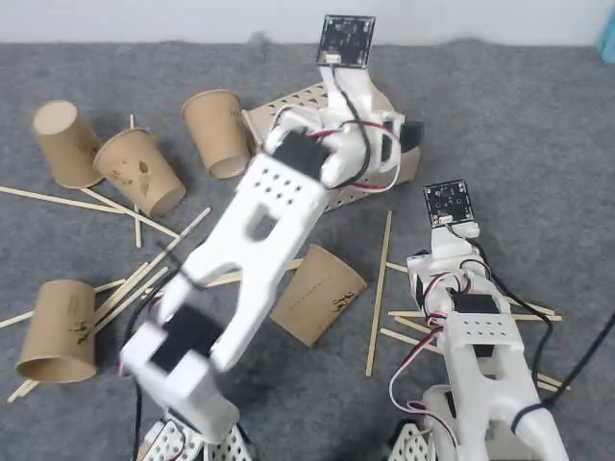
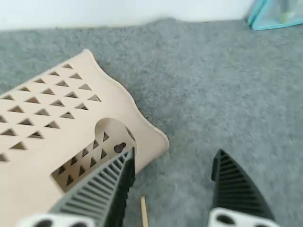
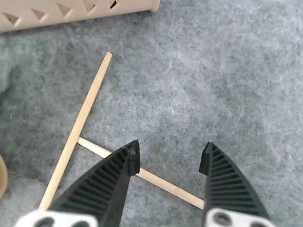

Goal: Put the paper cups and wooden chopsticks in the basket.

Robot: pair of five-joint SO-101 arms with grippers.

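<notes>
The beige perforated basket [image 1: 293, 104] lies at the back of the grey carpet, partly under the left arm. My left gripper [image 2: 173, 161] hangs open and holds nothing, just past the basket's corner [image 2: 142, 137], with a chopstick tip [image 2: 143, 213] below it. Several paper cups lie on their sides: three at the back left [image 1: 65, 142] [image 1: 141, 171] [image 1: 216, 132], one in the middle [image 1: 317, 293], one at the front left [image 1: 58, 329]. My right gripper [image 3: 171, 153] is open and holds nothing. It sits low over two crossed wooden chopsticks [image 3: 78, 127] [image 3: 156, 182].
More chopsticks are scattered across the left side [image 1: 135, 279] and beside the right arm's base [image 1: 404, 338]. One long chopstick [image 1: 379, 293] lies between the arms. A teal object [image 2: 277, 14] stands at the far right edge.
</notes>
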